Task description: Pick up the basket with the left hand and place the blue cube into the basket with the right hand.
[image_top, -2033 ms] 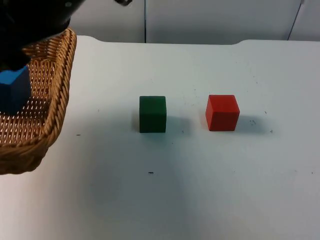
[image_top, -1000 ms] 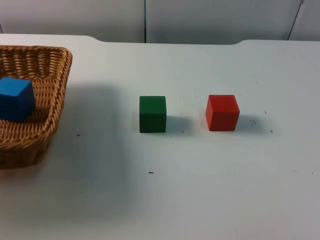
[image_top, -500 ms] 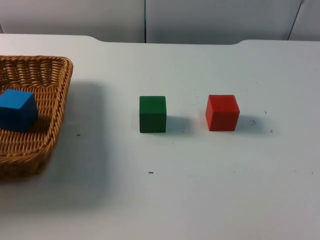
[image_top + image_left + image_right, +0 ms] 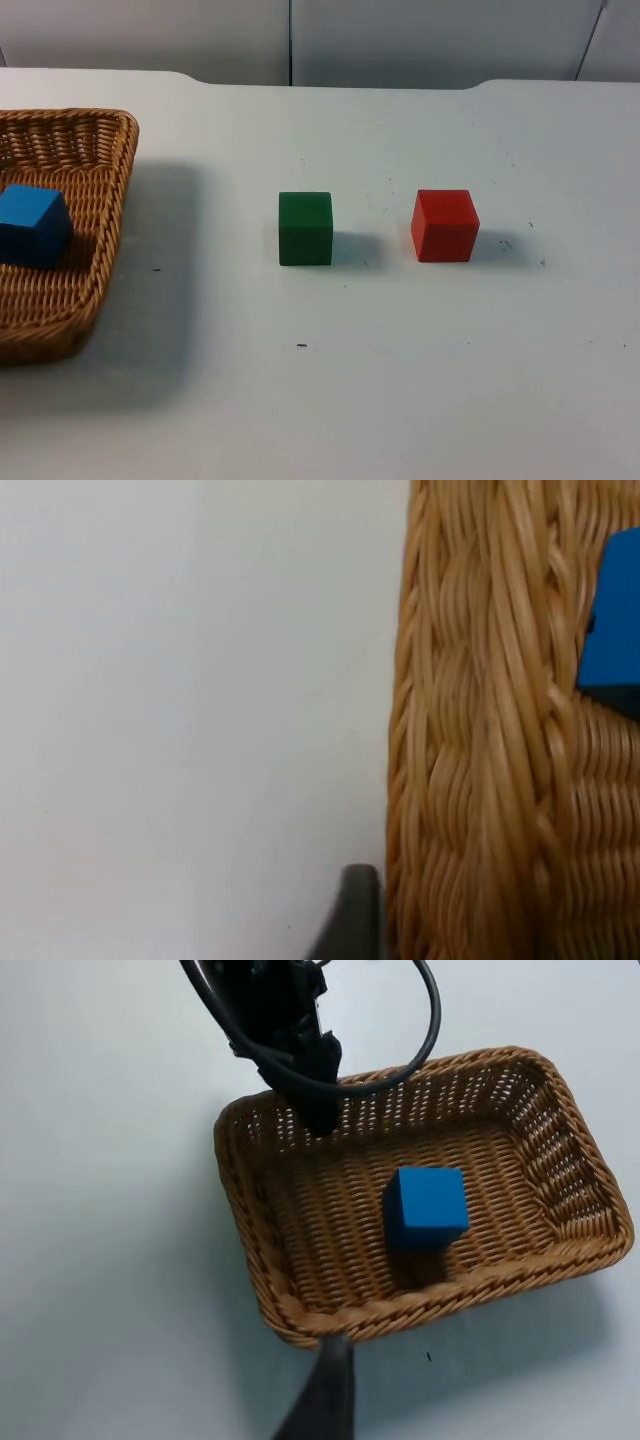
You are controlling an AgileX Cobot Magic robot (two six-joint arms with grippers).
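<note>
We see the blue cube [image 4: 428, 1203] lying inside the wicker basket [image 4: 95, 260], which sits at the table's [image 4: 420, 400] left side. The left gripper [image 4: 318, 1110] opens beside the basket's rim. The right gripper [image 4: 328, 1400] hangs above the basket; its fingers' spread we cannot tell. A green cube [image 4: 305, 228] and red cube [image 4: 445, 225] stand apart on the table

1. The wicker basket [image 4: 300, 1290] sits over the white table [image 4: 100, 1160], casting a shadow on it
2. The blue cube [image 4: 428, 1205] rests inside on the woven floor
3. The left gripper [image 4: 318, 1110] opens beside the basket's rim
</note>
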